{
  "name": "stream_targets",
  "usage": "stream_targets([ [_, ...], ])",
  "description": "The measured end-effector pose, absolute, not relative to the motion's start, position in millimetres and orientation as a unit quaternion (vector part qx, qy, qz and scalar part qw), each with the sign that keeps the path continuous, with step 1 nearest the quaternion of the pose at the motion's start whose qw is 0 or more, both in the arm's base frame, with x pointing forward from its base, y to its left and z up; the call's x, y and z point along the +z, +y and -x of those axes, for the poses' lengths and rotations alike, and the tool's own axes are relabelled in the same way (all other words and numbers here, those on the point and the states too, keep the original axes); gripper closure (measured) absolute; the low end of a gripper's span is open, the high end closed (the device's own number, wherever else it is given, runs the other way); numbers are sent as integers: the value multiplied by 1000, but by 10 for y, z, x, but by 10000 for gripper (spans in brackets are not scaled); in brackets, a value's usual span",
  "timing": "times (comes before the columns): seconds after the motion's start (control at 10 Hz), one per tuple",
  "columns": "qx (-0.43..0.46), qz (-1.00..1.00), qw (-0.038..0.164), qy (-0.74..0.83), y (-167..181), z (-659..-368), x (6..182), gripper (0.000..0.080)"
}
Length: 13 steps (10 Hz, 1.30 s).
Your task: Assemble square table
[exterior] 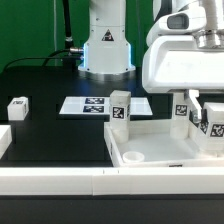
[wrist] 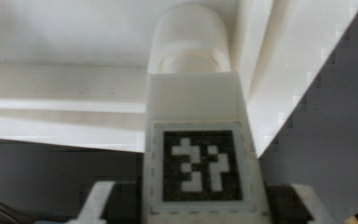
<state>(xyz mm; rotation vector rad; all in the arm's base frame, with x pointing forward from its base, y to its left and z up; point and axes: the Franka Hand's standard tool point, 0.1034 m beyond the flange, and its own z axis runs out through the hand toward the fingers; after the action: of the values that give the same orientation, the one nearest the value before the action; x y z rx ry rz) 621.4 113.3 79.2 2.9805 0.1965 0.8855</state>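
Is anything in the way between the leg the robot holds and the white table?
No, nothing I can see. The tool grips the leg, and in the wrist view the leg's tip sits right by the square table with nothing in between.

Green backdrop [exterior: 28, 28] hangs well behind the gripper [exterior: 198, 110], with a black cable [exterior: 64, 25] running down it. A black tabletop [exterior: 60, 135] stretches below and beside the gripper under bright, even light.

Black table [exterior: 50, 140] — slab [exterior: 160, 143], leg [exterior: 17, 106], marker board [exterior: 88, 105]
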Motion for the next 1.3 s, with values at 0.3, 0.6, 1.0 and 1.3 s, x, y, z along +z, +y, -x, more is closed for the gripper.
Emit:
stream_targets([
  [0.3,283,-957,13,63,1134,-6214,793,344],
  [0.6,279,-958,9,61,1136,-6243,921,165],
  [1.0,263,-963,5,63,1053,-6313,1269,151],
  [1.3,253,-965,4,63,1048,-6295,1237,151],
])
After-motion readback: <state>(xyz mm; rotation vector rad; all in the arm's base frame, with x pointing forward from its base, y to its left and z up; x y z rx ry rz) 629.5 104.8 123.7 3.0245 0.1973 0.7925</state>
